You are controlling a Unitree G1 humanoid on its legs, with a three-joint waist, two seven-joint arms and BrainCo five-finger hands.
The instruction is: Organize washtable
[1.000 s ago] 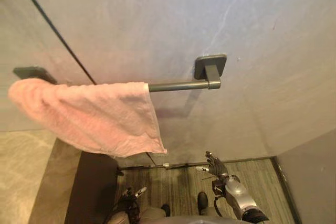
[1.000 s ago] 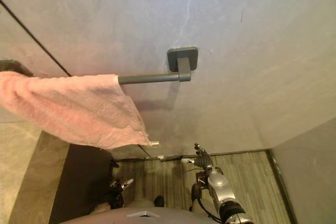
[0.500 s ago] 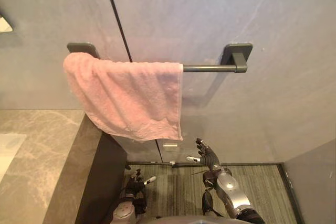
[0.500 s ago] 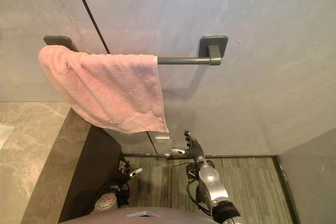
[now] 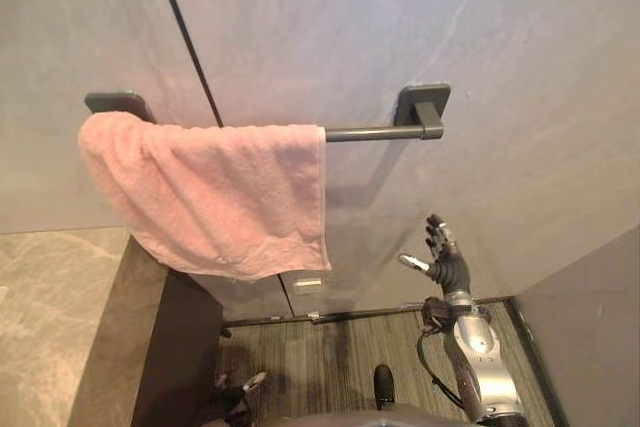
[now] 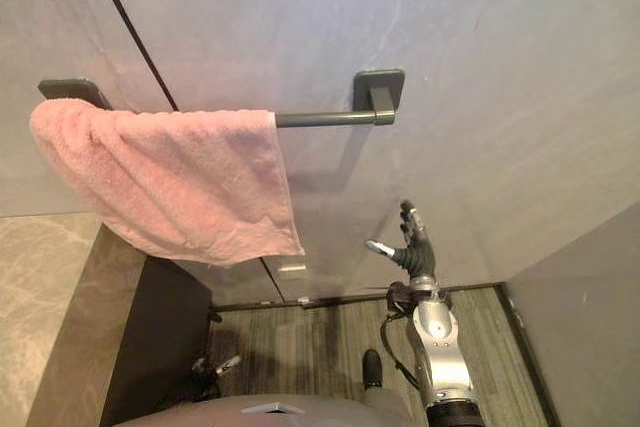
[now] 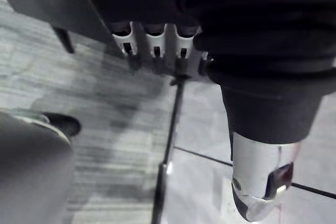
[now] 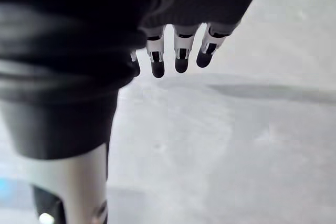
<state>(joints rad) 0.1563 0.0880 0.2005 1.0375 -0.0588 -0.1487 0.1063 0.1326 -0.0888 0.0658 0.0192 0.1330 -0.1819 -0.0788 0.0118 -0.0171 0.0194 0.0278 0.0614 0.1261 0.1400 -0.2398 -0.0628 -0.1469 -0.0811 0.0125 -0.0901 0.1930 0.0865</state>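
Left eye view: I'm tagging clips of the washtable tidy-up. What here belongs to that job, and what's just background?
Likely job: pink terry towel, grey marble washtable top, open right hand.
Background: dark metal towel bar, grey stone wall, striped floor.

Bar (image 5: 365, 132) is fixed across the wall (image 5: 520, 47), with a mount at each end: left mount (image 5: 118, 103), right mount (image 5: 425, 105). Towel (image 5: 215, 192) hangs over the bar's left part, up against the left mount. A wall seam (image 5: 185, 32) runs down behind the towel. Counter (image 5: 50, 327) is at lower left, its end below the towel's left half. Floor (image 5: 330, 357) lies below, right of the counter. Right hand (image 5: 445, 259) is near the wall, below the right mount — right of the towel and apart from it. Left hand (image 6: 215, 365) is low over the floor, beside the counter's end.
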